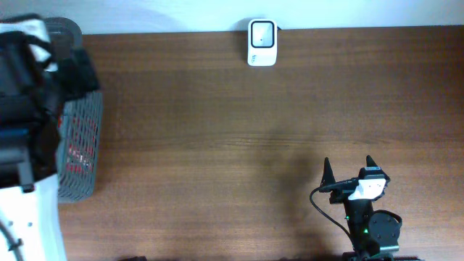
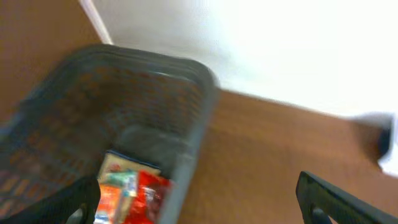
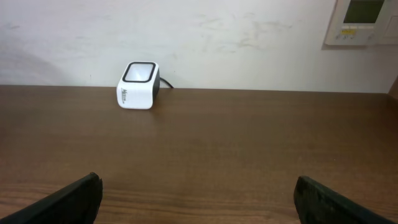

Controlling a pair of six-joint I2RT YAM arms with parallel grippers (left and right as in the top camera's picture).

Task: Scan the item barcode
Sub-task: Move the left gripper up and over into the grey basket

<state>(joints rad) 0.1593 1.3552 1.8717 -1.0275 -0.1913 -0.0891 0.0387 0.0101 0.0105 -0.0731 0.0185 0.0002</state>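
Item lies in the basket, so left end effector hangs spread above; right end effector, spread, faces scanner.

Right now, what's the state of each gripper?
Left gripper: open, holding nothing, near the basket.
Right gripper: open, holding nothing, facing the scanner.
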